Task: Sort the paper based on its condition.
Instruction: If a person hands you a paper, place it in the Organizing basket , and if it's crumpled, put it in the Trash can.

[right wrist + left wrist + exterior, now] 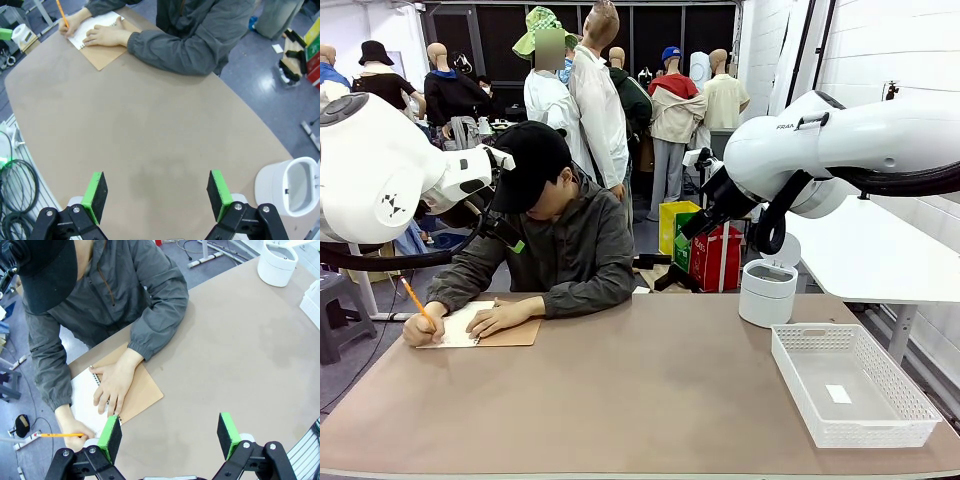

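Observation:
The paper is in view. A person at the far left of the table writes with an orange pencil [417, 300] on a spiral-bound notepad [460, 325] with a brown backing, one hand flat on the page. My left gripper [169, 427] hangs open above the table just beside the notepad [85, 400], nothing between its green pads. In the front view it [510, 235] is raised in front of the person's shoulder. My right gripper [156, 192] is open and empty, high over the bare middle of the table, and sits up at the right [690, 232].
A white mesh basket [790, 370] stands at the table's right front, a small white label on its floor. A round white bin [767, 290] stands behind it at the far right edge. The brown tabletop [640, 400] lies bare between notepad and basket.

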Robot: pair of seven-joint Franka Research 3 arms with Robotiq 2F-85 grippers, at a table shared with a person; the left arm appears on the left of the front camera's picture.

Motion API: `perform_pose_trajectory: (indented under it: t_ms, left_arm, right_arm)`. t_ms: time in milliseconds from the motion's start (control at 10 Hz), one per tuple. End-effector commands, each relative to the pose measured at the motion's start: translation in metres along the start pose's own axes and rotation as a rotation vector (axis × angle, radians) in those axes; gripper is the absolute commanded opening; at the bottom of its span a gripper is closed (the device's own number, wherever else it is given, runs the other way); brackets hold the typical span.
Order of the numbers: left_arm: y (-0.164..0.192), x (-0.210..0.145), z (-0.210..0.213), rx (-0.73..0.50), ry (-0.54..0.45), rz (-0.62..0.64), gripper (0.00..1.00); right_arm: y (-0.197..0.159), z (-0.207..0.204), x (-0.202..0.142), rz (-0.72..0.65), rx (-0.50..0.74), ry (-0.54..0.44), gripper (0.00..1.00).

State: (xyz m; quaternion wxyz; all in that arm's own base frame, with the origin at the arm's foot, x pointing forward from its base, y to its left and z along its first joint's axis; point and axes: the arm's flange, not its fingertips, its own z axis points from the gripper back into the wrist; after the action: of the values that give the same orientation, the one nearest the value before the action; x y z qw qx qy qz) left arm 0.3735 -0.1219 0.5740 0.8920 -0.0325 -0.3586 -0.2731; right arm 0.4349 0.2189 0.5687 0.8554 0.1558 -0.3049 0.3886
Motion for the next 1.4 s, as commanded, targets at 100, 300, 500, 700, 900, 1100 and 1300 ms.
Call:
perform_pose_trajectory:
  t_ms: [100,300,500,700,900,1100,1300]
  left_arm:
    - [0.0009,0.0000,0.0006,-0.001,-0.002,-0.001,1.00]
    - [0.0009,0.0000,0.0006,-0.001,-0.002,-0.001,1.00]
    - [0.0009,0.0000,0.0006,-0.001,-0.002,-0.001,1.00]
    - [0.0009,0.0000,0.0006,-0.001,-0.002,-0.001,1.00]
    - [0.0009,0.0000,0.0006,-0.001,-0.002,-0.001,1.00]
    - [0.0009,0.0000,0.0006,-0.001,-0.002,-0.001,1.00]
    - [0.0009,0.0000,0.0006,-0.001,-0.002,-0.001,1.00]
  right_arm:
    - [-0.0003,-0.0017,0.0002,-0.001,0.001,0.001,1.00]
    - [-0.0003,-0.0017,0.0002,-0.001,0.001,0.001,1.00]
    - [-0.0003,-0.0017,0.0002,-0.001,0.001,0.001,1.00]
    - [-0.0003,-0.0017,0.0002,-0.001,0.001,0.001,1.00]
    - [-0.0003,-0.0017,0.0002,-0.001,0.001,0.001,1.00]
    - [-0.0003,-0.0017,0.0002,-0.001,0.001,0.001,1.00]
    - [-0.0003,-0.0017,0.0002,-0.001,0.001,0.001,1.00]
